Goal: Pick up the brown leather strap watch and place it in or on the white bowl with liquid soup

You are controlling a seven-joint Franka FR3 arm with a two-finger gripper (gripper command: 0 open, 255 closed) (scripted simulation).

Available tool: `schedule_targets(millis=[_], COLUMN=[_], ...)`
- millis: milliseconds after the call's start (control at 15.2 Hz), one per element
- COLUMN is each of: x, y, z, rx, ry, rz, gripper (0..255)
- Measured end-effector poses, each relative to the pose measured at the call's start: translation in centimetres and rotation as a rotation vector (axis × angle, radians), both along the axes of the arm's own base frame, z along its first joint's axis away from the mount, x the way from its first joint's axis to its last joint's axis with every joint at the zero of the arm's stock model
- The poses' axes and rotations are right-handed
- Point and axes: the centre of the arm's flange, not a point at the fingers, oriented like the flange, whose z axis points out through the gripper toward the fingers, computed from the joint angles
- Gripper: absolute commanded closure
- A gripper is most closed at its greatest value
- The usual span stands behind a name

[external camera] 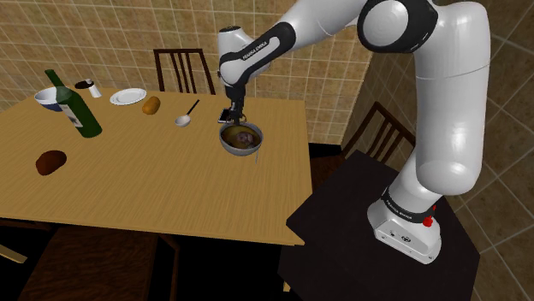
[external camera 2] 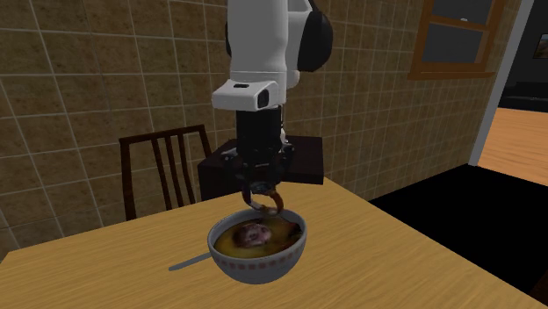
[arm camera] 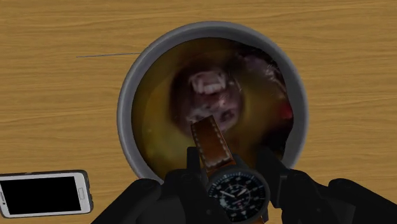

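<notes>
My fingers [arm camera: 268, 167] are pinching the watch [arm camera: 233, 188] at its dark dial, and its brown strap points out over the soup [arm camera: 156, 130]. The watch hangs just above the bowl [arm camera: 127, 108], near the rim. A phone [arm camera: 44, 194] lies flat on the tabletop [arm camera: 57, 38] just beside the bowl.
</notes>
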Motion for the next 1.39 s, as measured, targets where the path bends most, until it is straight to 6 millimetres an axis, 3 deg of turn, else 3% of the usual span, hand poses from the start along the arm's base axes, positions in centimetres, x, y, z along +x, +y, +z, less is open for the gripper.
schedule_targets(millis=[594,990,1056,1386], x=[0.0,0.0,0.0,0.1], y=[-0.1,-0.1,-0.1,-0.1], z=[-4.7,-5.2,-5.2,-5.2], rx=[0.000,0.000,0.000,0.000], ry=[0.000,-0.001,-0.001,0.000], rz=[0.000,0.000,0.000,0.000], gripper=[255,255,0,0])
